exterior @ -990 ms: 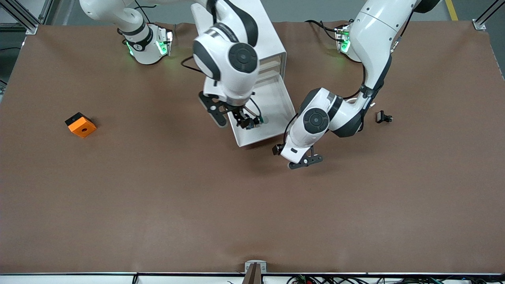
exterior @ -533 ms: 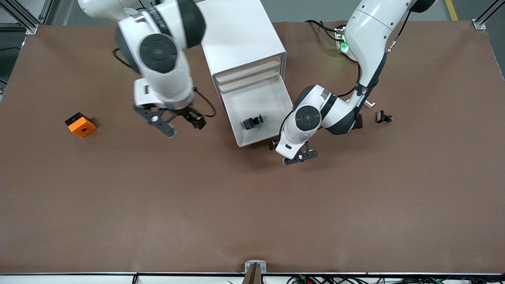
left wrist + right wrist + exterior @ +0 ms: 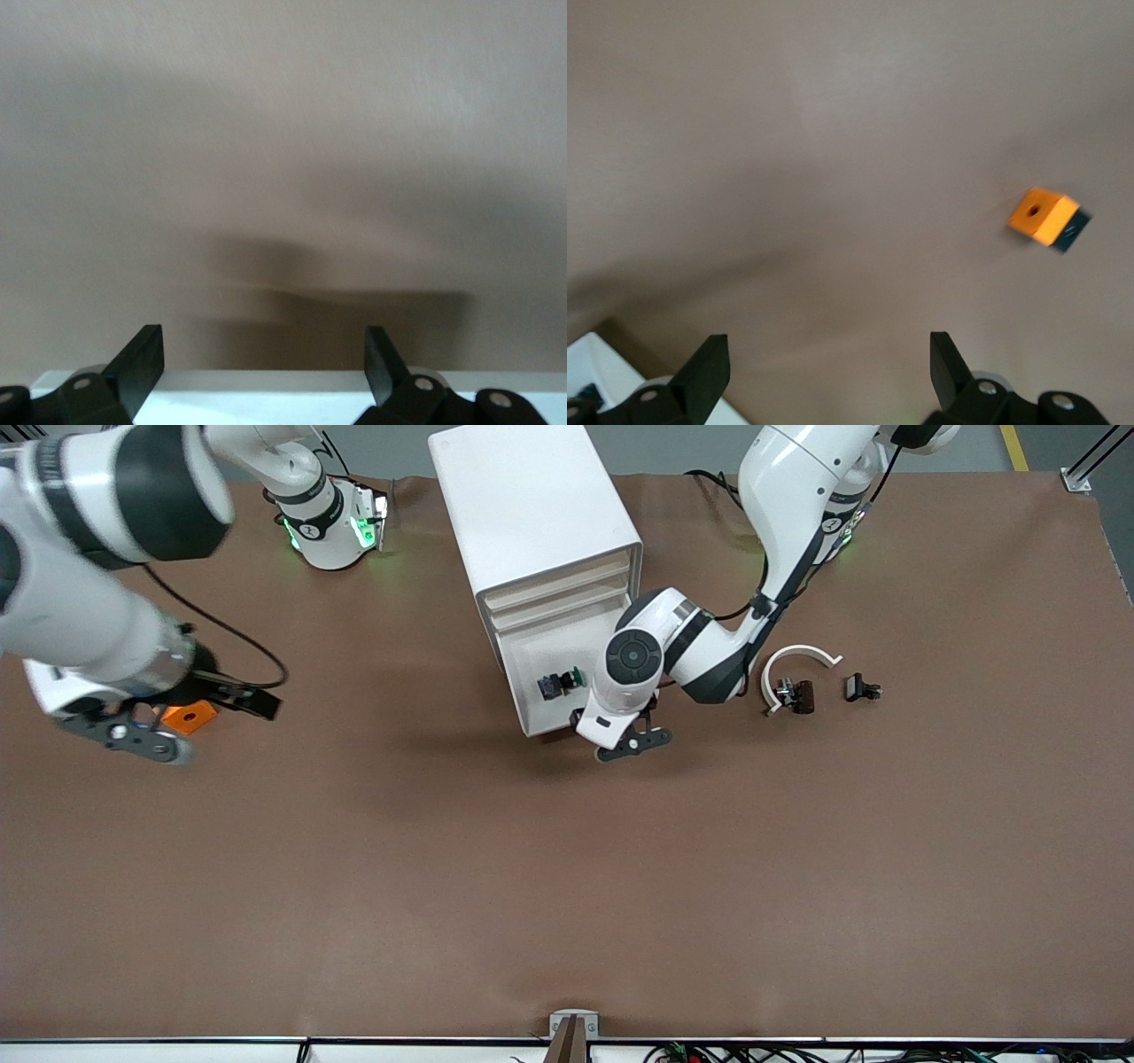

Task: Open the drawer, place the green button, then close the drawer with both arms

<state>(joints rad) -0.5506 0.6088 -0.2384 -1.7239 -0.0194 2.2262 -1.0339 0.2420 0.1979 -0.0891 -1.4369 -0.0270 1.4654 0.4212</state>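
The drawer (image 3: 554, 682), the lowest of the cabinet (image 3: 532, 522), stands pulled out toward the front camera, its cream front edge (image 3: 551, 728) nearest that camera. The button (image 3: 558, 685) lies inside it on the white tray floor, green cap toward the left arm's end and the dark block toward the right arm's end, free of any grip.

The left end effector (image 3: 631, 741) sits low just in front of the drawer's front edge, at the corner toward the left arm's end. Its fingers (image 3: 142, 361) are spread wide and hold nothing; in the left wrist view the white drawer edge (image 3: 266, 394) shows between them, with brown surface (image 3: 567, 886) past it.

The right end effector (image 3: 182, 726) hangs over the surface toward the right arm's end, well apart from the cabinet, above an orange block (image 3: 190, 716) that peeks out under it. Its fingers (image 3: 704, 372) are also wide apart and empty; the right wrist view shows the orange block (image 3: 1044, 215) on the brown surface and a white drawer corner (image 3: 594, 367) at the picture's edge.

Toward the left arm's end, about level with the drawer, lie a white curved ring (image 3: 797, 664), a dark clip (image 3: 795, 693) within its arc, and a second black clip (image 3: 859, 687) beside them.

Above the open drawer the cabinet's upper slat fronts (image 3: 567, 589) are closed.
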